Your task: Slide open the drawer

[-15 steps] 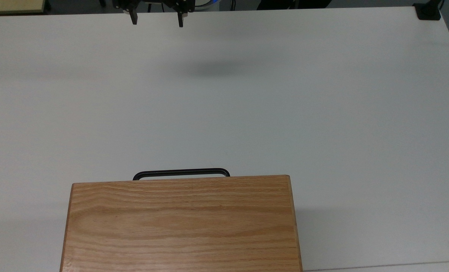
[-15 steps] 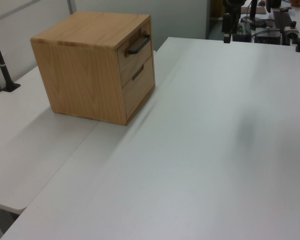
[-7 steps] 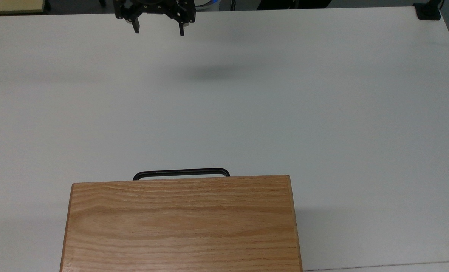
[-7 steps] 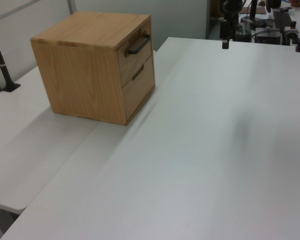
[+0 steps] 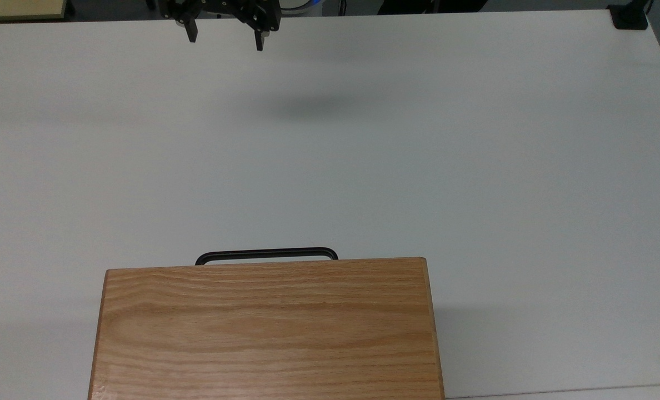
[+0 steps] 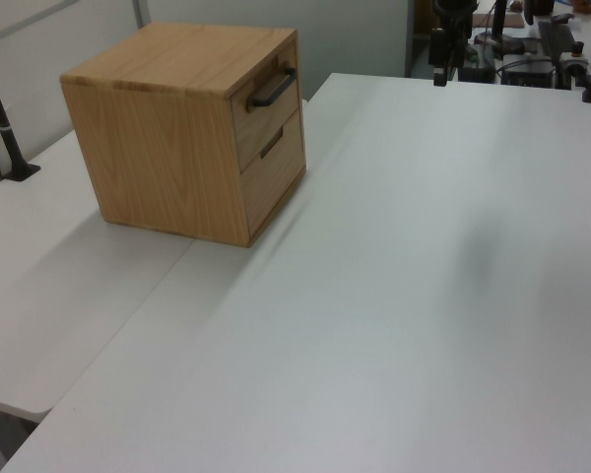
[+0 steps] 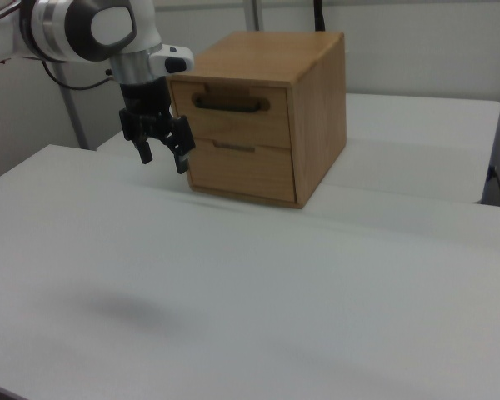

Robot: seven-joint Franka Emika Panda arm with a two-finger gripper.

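Drawer sits shut; gripper hangs wide apart, well away from handle

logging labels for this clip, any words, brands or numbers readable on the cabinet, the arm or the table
None: no text can be read in any view.
The wooden cabinet, its drawer and black handle are plain.
The gripper and the white table show no lettering.
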